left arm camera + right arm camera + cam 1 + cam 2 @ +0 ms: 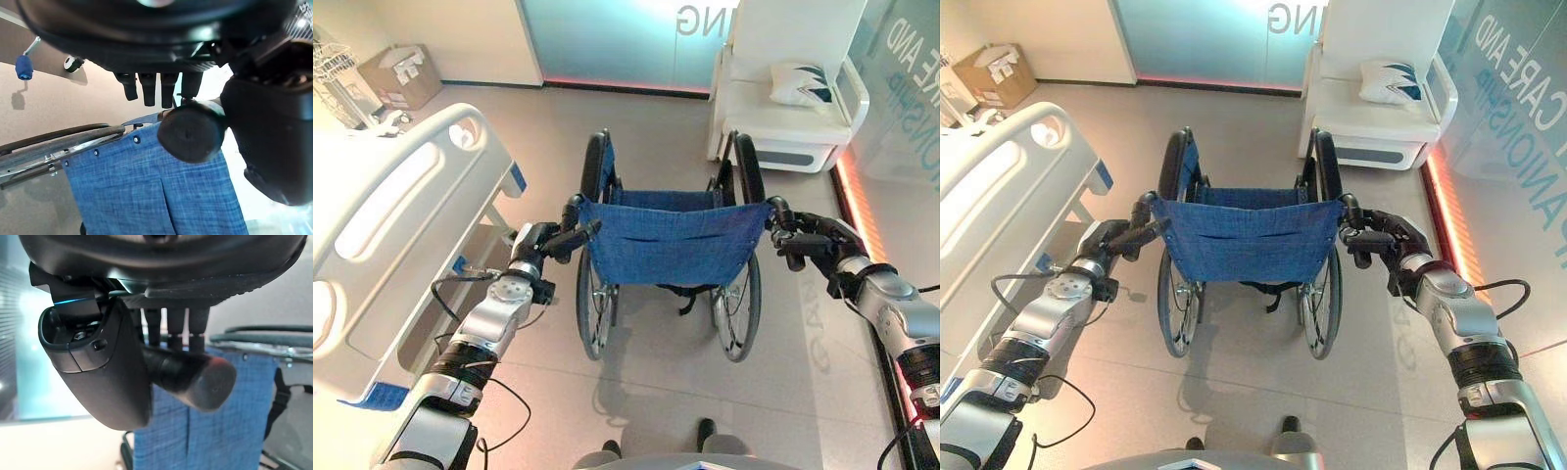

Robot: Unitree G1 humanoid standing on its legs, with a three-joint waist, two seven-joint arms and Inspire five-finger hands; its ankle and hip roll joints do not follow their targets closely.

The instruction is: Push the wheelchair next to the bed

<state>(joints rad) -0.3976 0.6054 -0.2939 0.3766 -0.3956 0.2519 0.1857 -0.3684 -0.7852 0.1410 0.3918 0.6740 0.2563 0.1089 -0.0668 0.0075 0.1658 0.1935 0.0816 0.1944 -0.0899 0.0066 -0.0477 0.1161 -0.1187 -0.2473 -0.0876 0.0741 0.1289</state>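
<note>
A wheelchair with a blue cloth back and black wheels stands in front of me, facing away. My left hand is open at its left push handle. At the other side my right hand is curled round the right push handle. The white bed with its moulded footboard lies to the left of the wheelchair, a short gap between them.
A white armchair with a patterned cushion stands ahead on the right against a glass wall. A cardboard box sits on the floor at the far left. Open grey floor lies ahead of the wheelchair.
</note>
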